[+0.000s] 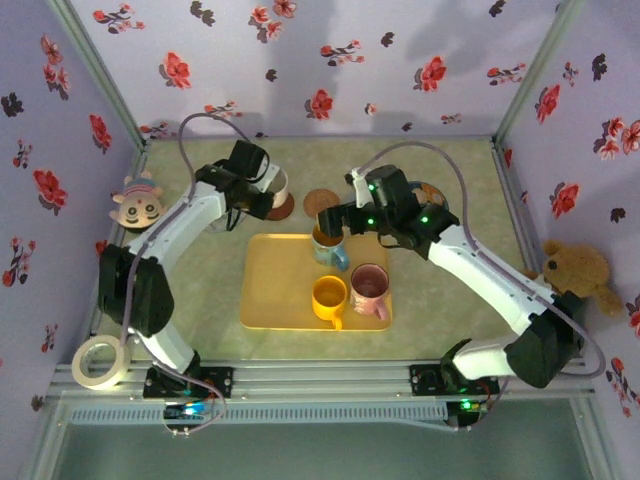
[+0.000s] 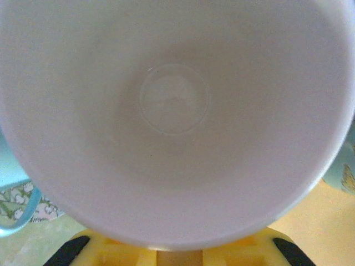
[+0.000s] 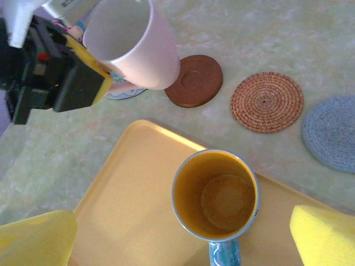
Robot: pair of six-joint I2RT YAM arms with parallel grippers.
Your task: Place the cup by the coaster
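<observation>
The pale pink cup (image 2: pixel 177 111), clamped tilted in the left end effector (image 3: pixel 91 58) at upper left, next needs setting upright beside the round brown coaster (image 3: pixel 195 80); right end effector (image 3: pixel 180 238) spread wide.

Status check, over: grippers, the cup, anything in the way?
Left gripper shut on white cup, tilted beside brown coaster; touchdown unclear. Right gripper open over blue mug on yellow tray. Nothing seen blocking.
</observation>
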